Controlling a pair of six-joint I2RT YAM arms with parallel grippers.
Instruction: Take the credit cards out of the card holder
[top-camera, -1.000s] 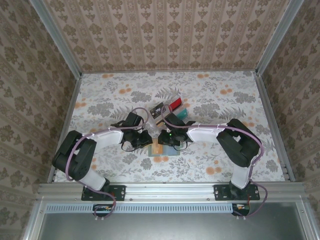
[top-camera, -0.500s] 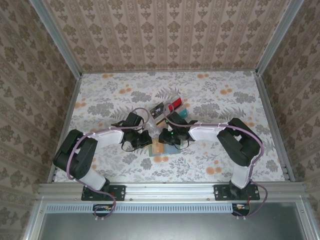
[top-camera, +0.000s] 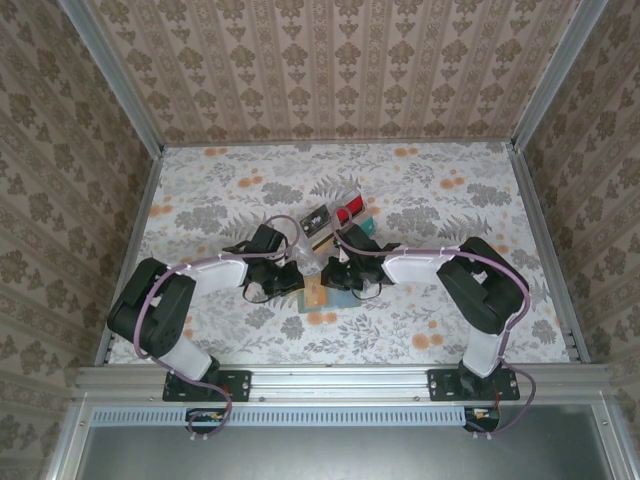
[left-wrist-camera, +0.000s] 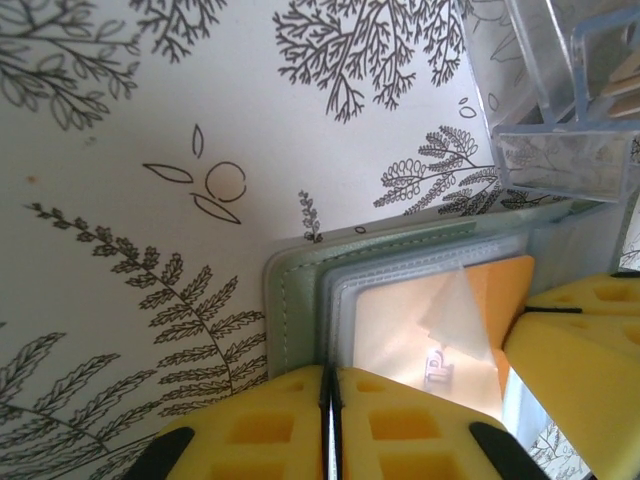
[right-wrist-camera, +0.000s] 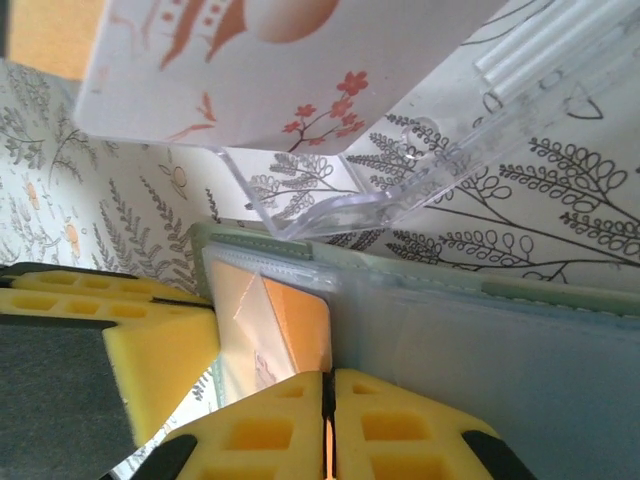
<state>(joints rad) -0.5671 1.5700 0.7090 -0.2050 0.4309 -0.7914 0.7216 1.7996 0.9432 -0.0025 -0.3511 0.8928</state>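
The pale grey-green card holder (left-wrist-camera: 291, 312) lies open on the table, its clear sleeves facing up (right-wrist-camera: 520, 350). An orange-tan credit card (right-wrist-camera: 303, 325) sticks partly out of a sleeve (left-wrist-camera: 503, 290). My right gripper (right-wrist-camera: 328, 382) is shut on this card's edge, and an orange sliver shows between its pads. My left gripper (left-wrist-camera: 330, 378) is shut on the holder's sleeve edge next to it. In the top view both grippers, left (top-camera: 298, 281) and right (top-camera: 333, 279), meet over the holder (top-camera: 338, 299). Black (top-camera: 314, 218), red (top-camera: 350, 208) and teal (top-camera: 366, 226) cards stand behind.
A clear plastic stand (right-wrist-camera: 400, 170) sits just beyond the holder and holds those cards, one face pale with red print (right-wrist-camera: 250, 70). The floral tablecloth (top-camera: 220, 200) spreads all round, with patterned walls on three sides. Both arms cross the near middle.
My right gripper's jaws have closed on the orange-tan card's edge. The left gripper has stayed shut on the holder, barely moving.
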